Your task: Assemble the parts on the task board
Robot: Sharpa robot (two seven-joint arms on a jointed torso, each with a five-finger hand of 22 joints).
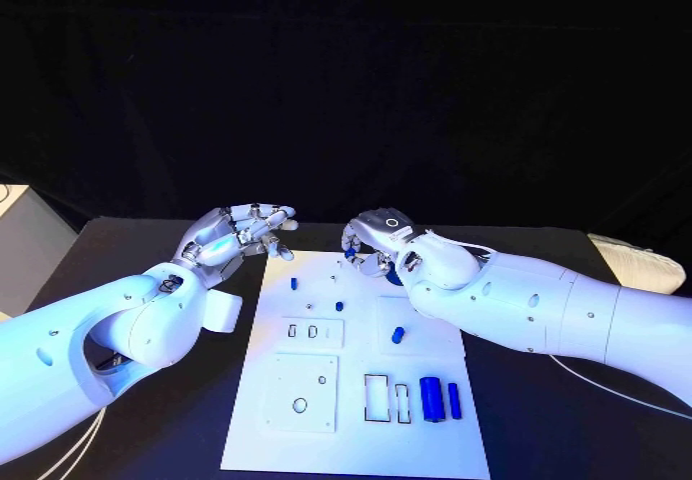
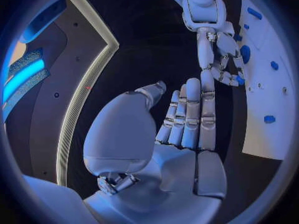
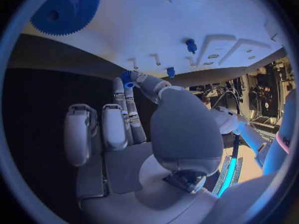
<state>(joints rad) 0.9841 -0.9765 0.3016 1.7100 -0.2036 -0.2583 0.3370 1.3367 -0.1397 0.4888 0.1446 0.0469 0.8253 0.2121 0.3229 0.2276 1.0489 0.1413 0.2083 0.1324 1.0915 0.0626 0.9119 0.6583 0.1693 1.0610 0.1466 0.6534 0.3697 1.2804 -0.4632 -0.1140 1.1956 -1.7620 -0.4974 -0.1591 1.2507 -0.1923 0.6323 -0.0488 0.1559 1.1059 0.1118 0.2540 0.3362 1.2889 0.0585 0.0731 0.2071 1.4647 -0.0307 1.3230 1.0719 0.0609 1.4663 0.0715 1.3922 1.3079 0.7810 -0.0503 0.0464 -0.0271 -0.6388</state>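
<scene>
Task board (image 1: 361,440): white plate, lying in the middle of the black table (image 1: 144,440), long side running away from the robot. Near end of the board carried two raised white square blocks (image 1: 303,392) with holes and slots, two dark-rimmed rectangular recesses (image 1: 378,397), and beside them a large blue cylinder (image 1: 430,398) and a thinner blue pin (image 1: 454,400), both lying flat and just apart. Mid-board: a blue peg (image 1: 400,335) on a square panel. Farther up: a small blue part (image 1: 340,305) and another small blue piece (image 1: 293,283) near the left edge. Right hand (image 1: 381,243): positioned over the far end of the board, fingers curled; the right wrist view showed a small blue part (image 3: 127,78) pinched between the thumb and a fingertip, two of the other fingers folded in toward the palm. A blue gear (image 3: 66,7) lay on the board close by, seen in the same view. Left hand (image 1: 238,233): raised beside the far left corner of the board, off the plate, fingers held together and fairly straight with nothing between them, thumb apart; palm empty in the left wrist view. The two hands were near each other but apart.
</scene>
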